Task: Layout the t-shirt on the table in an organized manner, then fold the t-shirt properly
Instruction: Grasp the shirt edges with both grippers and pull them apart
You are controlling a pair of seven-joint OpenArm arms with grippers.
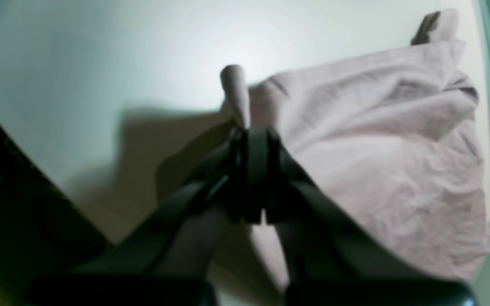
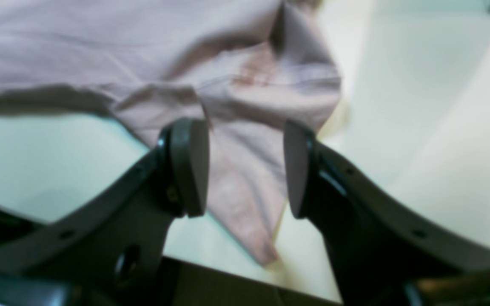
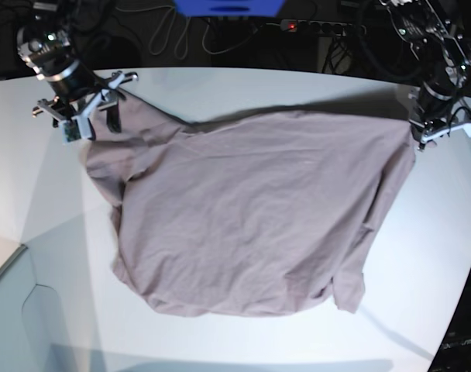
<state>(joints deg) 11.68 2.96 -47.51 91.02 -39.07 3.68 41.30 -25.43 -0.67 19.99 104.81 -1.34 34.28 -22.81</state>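
Note:
The mauve-grey t-shirt [image 3: 251, 209] lies spread out and wrinkled on the white table [image 3: 235, 85]. My left gripper [image 3: 416, 136] is at the shirt's far right corner. In the left wrist view it [image 1: 251, 131] is shut on a pinch of the t-shirt [image 1: 377, 148], and a tab of cloth sticks out past the fingertips. My right gripper [image 3: 104, 108] is at the shirt's far left corner. In the right wrist view it [image 2: 245, 168] is open, and a pointed corner of the t-shirt [image 2: 100, 42] lies on the table [image 2: 419, 85] below the gap between the fingers [image 2: 189, 165].
Cables and a power strip [image 3: 313, 27] lie behind the table's far edge, beside a blue object [image 3: 228, 6]. The table's curved edge [image 3: 460, 310] runs down the right side. A pale panel [image 3: 11, 310] sits at the lower left corner.

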